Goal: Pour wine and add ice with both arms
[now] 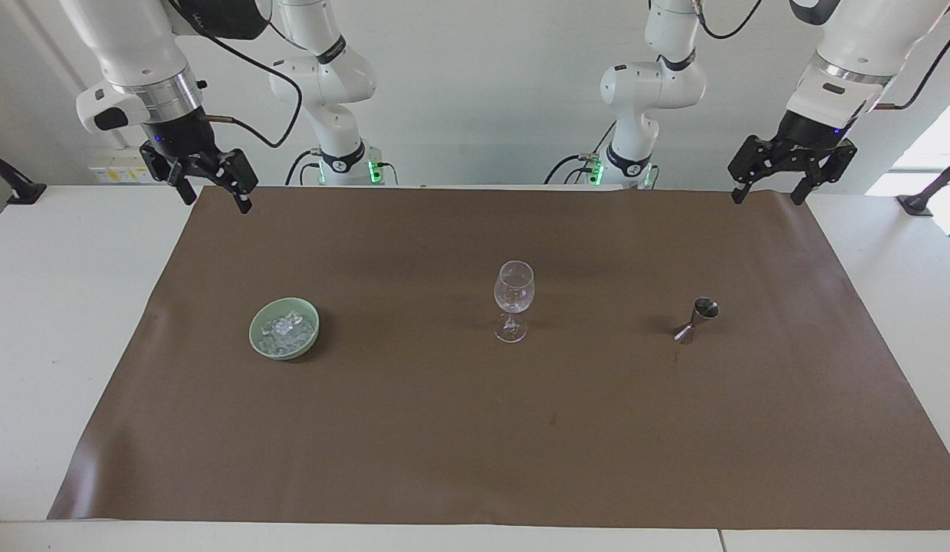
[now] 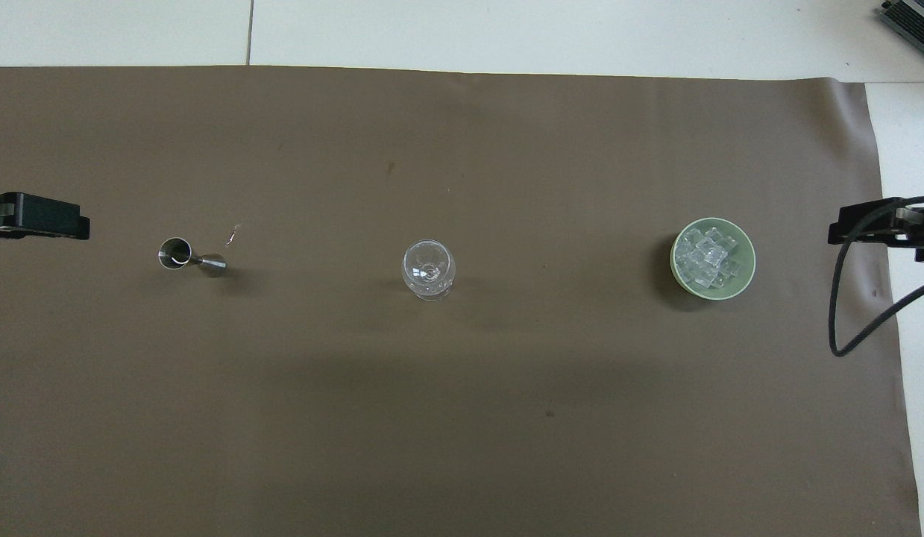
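Ice (image 1: 287, 328): heap of clear chunks in green bowl (image 1: 261, 344) on brown mat (image 1: 475, 429), toward right arm's end of table. Wine glass (image 1: 514, 299) upright at mat centre, at 3 o'clock from bowl in facing view; steel jigger (image 1: 696, 320) further along same line. Right gripper (image 1: 212, 184) & left gripper (image 1: 777, 169): both raised at middle of mat's left and right ends, fingers spread, holding nothing.

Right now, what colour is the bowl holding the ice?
Pale green; the bowl shows best in the overhead view, with the clear ice heaped inside.
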{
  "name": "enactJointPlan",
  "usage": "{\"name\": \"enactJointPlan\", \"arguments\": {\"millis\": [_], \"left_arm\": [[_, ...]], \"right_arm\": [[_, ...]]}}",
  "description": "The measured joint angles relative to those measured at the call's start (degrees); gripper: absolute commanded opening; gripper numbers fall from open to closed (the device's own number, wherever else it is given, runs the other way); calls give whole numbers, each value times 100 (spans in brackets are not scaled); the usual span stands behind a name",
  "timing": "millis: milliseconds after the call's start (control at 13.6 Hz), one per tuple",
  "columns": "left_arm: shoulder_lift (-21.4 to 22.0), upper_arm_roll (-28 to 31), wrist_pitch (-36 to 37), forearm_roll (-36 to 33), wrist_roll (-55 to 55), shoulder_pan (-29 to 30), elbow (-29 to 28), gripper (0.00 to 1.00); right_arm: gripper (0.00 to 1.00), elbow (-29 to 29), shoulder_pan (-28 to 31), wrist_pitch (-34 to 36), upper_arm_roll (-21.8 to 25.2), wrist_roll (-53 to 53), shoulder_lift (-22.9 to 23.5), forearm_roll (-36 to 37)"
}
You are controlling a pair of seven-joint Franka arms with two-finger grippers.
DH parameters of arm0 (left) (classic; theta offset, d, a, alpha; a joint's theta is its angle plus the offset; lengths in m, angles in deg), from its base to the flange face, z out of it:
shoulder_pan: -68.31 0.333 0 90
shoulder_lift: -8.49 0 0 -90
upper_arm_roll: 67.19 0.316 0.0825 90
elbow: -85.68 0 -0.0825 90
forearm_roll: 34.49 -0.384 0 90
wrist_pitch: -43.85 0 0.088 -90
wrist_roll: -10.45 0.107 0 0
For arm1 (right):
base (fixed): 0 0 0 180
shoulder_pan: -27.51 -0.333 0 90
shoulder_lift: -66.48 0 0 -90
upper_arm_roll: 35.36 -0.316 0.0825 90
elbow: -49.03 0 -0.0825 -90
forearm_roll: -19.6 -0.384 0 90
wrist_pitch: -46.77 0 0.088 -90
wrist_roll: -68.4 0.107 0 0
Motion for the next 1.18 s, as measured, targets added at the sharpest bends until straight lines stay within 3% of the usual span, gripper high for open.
{"name": "enactJointPlan", "arguments": {"millis": [368,662,1177], "left_arm": [[-326,16,3,-24,5,6,279,100],[-793,24,34,-43,7,10,750,100],[-1200,-24,76,-47,72,3,921,100]], "right_arm": [[100,3,-19,6,-25,-645,0,0],[100,3,-19,79,-25,-668,0,0],[100,3,-20,81,-28,-669,0,0]]}}
